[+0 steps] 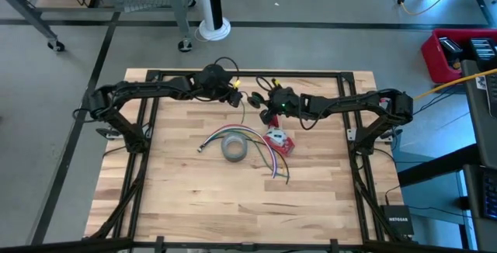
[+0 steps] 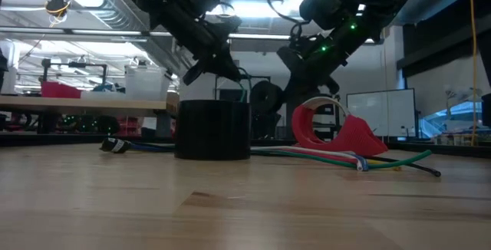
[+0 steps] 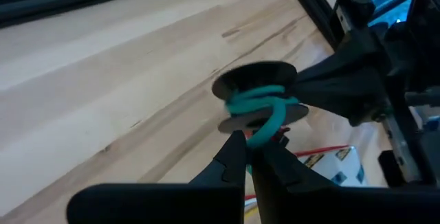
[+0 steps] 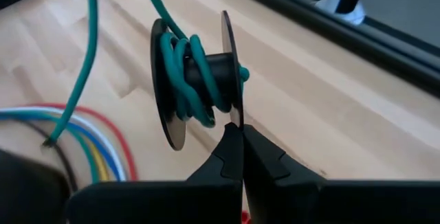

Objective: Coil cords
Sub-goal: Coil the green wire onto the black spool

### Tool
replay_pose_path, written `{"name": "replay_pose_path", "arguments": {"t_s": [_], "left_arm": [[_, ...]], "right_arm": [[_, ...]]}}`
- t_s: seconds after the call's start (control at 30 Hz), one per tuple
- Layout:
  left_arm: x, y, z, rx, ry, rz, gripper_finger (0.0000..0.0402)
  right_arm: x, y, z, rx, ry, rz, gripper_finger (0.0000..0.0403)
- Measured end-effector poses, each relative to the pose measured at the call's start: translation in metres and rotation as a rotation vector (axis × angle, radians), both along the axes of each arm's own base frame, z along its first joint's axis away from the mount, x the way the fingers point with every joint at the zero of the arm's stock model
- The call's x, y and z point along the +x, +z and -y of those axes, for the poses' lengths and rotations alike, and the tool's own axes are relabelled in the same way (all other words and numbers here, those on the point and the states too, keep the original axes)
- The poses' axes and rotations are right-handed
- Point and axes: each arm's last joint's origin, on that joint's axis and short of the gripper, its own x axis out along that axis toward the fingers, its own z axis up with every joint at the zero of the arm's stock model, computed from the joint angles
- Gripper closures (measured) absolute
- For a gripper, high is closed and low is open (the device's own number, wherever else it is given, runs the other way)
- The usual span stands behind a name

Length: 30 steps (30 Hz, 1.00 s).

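Right gripper (image 4: 237, 131), fingers closed on rim of small black plastic spool (image 4: 196, 80), holds it above table's far edge. Left gripper (image 3: 249, 141), pinched shut on thin green cord (image 3: 265, 107), likely guiding wraps around spool.

Both arms meet at the worktop's (image 1: 171, 199) twelve o'clock edge, the left gripper (image 1: 235, 98) near the right gripper (image 1: 260, 100). Grey tape roll (image 1: 234, 148) sits centre, loose coloured cords (image 1: 268, 162) toward four o'clock.
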Motion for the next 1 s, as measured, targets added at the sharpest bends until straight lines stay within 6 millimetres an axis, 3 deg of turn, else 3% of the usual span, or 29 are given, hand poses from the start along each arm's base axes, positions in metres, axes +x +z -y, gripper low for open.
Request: {"name": "replay_pose_path", "arguments": {"t_s": [0.6, 1.0], "left_arm": [[0.021, 0.003, 0.018, 0.014, -0.055, 0.124, 0.0401], [0.030, 0.006, 0.034, 0.051, -0.119, 0.167, 0.0401]], "right_arm": [[0.006, 0.008, 0.001, 0.021, 0.009, 0.133, 0.0403], [0.014, 0.022, 0.002, 0.074, -0.009, 0.338, 0.0403]]}}
